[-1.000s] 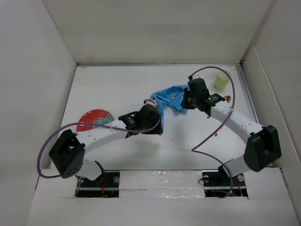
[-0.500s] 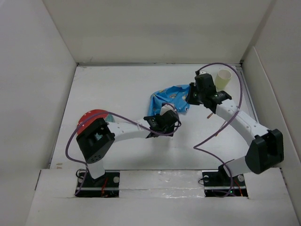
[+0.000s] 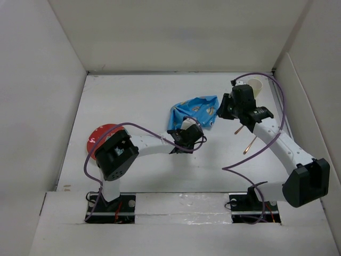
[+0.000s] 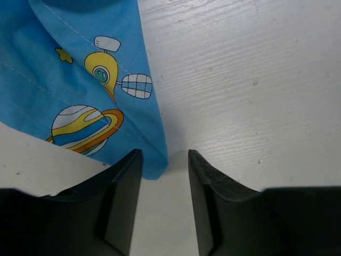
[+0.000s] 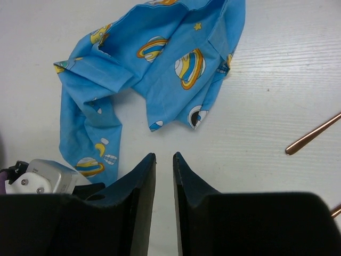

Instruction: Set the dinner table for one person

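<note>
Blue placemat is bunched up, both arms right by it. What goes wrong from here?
1. Only the corner tip of the blue cartoon-printed cloth placemat sits between the left gripper's open fingers; closing may slip off or drag it folded.
2. The thin copper utensil handle lies near the right gripper; its arm could sweep it aside.

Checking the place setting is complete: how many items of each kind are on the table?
Blue cartoon-print placemat: 1
Red plate: 1
Pale cup: 1
Copper-coloured utensils: 2
Total: 5
</note>
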You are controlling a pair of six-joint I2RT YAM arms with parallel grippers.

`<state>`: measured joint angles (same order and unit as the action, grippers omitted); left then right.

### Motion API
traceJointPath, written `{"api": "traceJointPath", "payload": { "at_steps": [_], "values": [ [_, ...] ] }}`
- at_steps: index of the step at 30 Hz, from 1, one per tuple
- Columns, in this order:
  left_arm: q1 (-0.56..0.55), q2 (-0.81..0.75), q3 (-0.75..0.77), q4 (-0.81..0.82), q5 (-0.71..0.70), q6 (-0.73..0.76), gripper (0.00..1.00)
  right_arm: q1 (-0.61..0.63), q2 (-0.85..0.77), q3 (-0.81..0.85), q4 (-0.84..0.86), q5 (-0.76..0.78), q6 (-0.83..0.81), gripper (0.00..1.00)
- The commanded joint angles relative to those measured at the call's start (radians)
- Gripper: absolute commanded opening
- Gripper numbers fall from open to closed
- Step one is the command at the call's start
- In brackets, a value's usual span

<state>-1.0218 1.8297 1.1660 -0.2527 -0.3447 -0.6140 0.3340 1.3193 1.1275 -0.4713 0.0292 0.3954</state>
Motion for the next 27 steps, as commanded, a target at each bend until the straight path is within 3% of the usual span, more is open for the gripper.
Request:
{"api": "traceJointPath", "payload": {
  "at_steps": [1, 5, 9, 10, 11, 12, 15, 18, 27],
  "values": [
    [-0.008, -0.049, -0.022, -0.010, -0.028, -0.021, 0.40, -0.004, 0.012, 0.002, 0.026, -0.061, -0.024, 0.26],
    [0.002, -0.004, 0.000, -0.002, -0.013, -0.013, 0.43, -0.004, 0.072, 0.028, 0.045, -0.113, -0.023, 0.29],
    [0.014, 0.040, 0.018, 0.013, -0.008, -0.004, 0.39, -0.004, 0.150, 0.089, 0.026, -0.115, -0.027, 0.31],
    [0.023, 0.040, 0.006, 0.027, -0.028, 0.008, 0.29, -0.004, 0.194, 0.122, 0.026, -0.112, -0.027, 0.32],
    [0.023, 0.040, 0.000, 0.027, -0.030, 0.008, 0.28, -0.004, 0.195, 0.123, 0.026, -0.109, -0.026, 0.32],
    [0.023, 0.036, -0.008, 0.032, -0.031, 0.011, 0.18, -0.004, 0.205, 0.129, 0.026, -0.104, -0.024, 0.35],
    [0.049, 0.016, -0.034, 0.035, -0.057, 0.022, 0.00, 0.014, 0.242, 0.144, 0.017, -0.078, -0.020, 0.47],
    [0.081, -0.026, -0.060, 0.029, -0.062, 0.040, 0.00, 0.048, 0.274, 0.153, -0.006, -0.034, -0.021, 0.56],
    [0.143, -0.288, -0.166, 0.047, -0.062, 0.083, 0.00, 0.207, 0.392, 0.256, -0.110, 0.173, -0.059, 0.58]
  ]
}}
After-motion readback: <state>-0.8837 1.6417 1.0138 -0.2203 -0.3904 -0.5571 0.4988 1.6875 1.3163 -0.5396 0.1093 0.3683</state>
